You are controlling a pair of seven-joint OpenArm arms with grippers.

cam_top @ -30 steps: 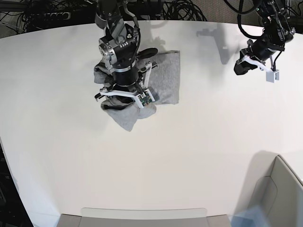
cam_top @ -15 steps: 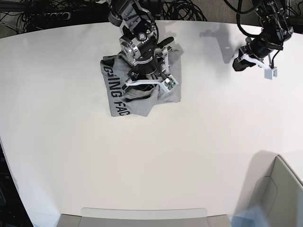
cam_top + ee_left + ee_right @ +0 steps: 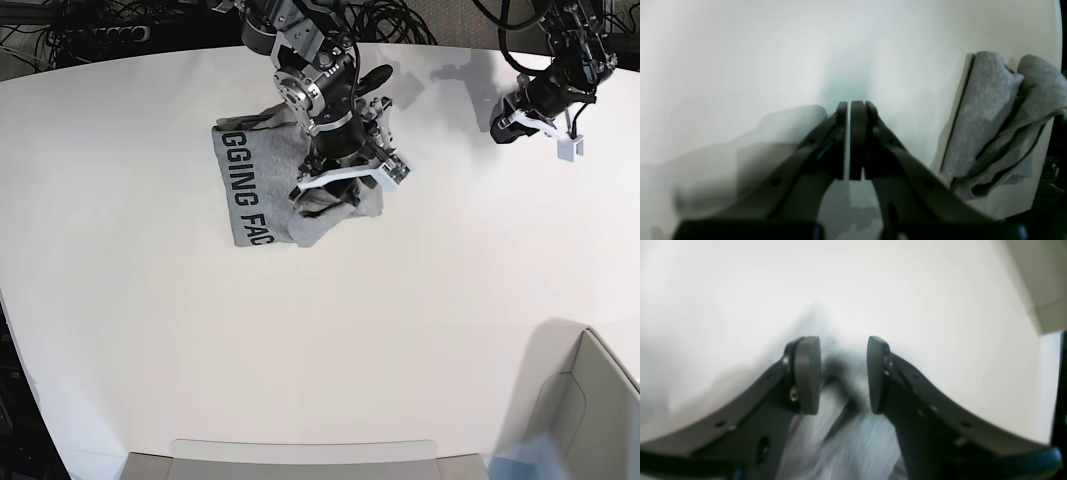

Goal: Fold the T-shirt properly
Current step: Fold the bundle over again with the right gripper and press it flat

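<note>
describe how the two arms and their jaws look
Both arms are black, jointed, with dark cables trailing at the rear. The right gripper has a white frame and a small green board; the left gripper has white parts. Up close, the jaws are dark curved arms ending in flat pads.

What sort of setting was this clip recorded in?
Most likely a robotics lab bench, not a home. A white table holds a grey T-shirt and a grey bin, two robot arms reach over it from the far edge, and bundles of black cables lie behind the table.
</note>
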